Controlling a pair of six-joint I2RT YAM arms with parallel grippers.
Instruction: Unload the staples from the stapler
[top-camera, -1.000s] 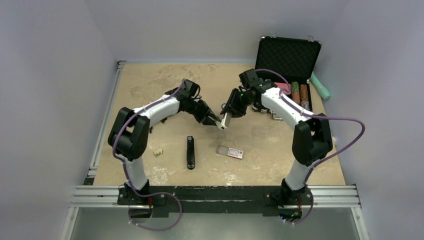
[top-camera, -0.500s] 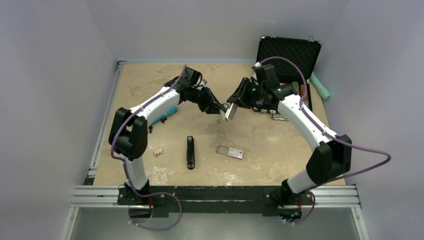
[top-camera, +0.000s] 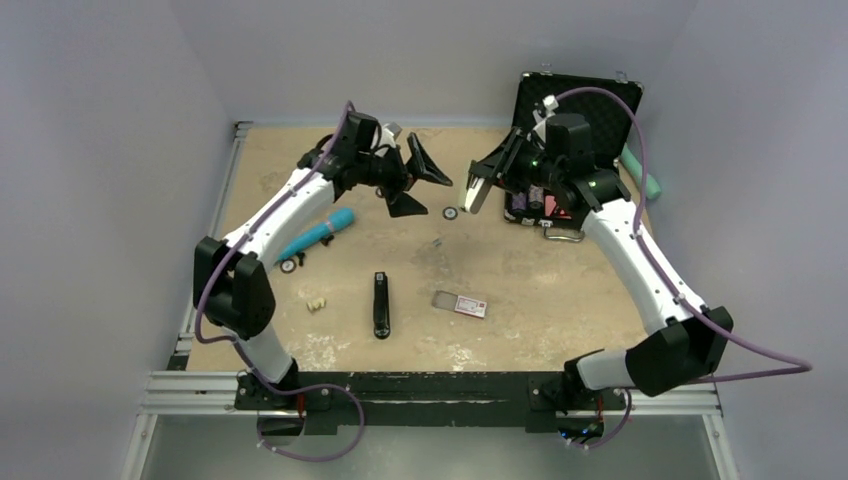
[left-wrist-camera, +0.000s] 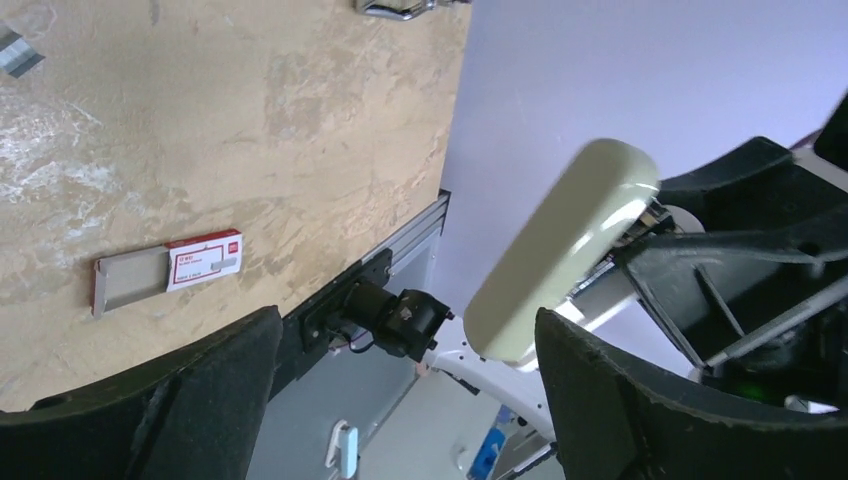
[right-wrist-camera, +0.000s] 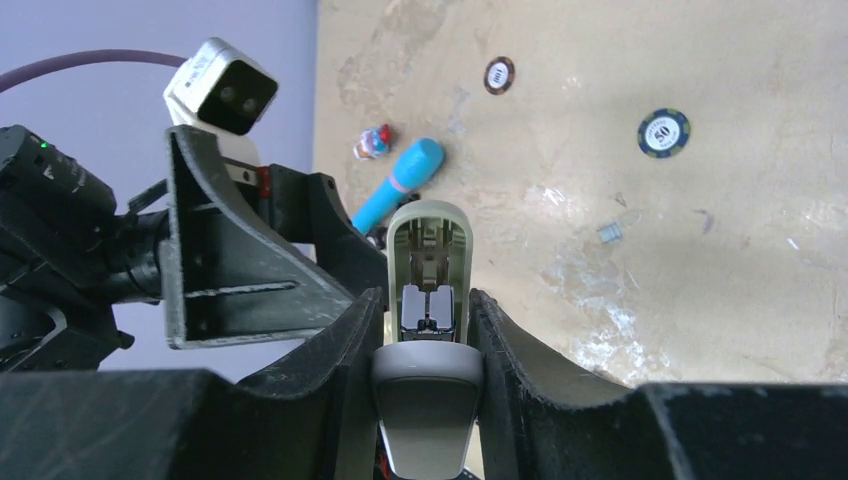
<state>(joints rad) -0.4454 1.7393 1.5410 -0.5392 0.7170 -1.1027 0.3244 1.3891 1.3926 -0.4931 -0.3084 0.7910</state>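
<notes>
Your right claw (right-wrist-camera: 427, 305) is partly closed, its two black fingers clamped on the sides of a pale cream stapler (right-wrist-camera: 428, 235). The stapler is held up off the table (top-camera: 520, 290), its nose sticking out past the fingertips and its hollow face, with metal parts inside, turned to the wrist camera. Your left claw (top-camera: 436, 195) faces it from the other side with its jaws spread wide and nothing in them. Its tips are near the stapler's nose and not touching it. Down on the table, past the right claw's tips, lie two poker chips (right-wrist-camera: 663, 132), well apart from each other, and a blue pen-shaped object (right-wrist-camera: 400, 185) farther off toward the left claw's side. Nearer the arm bases, below both claws, a long black bar (top-camera: 381, 305) lies flat with a red and white staple box (top-camera: 461, 303) near it. Behind the right claw, an open black case (top-camera: 575, 105) stands at the far edge of the table.
</notes>
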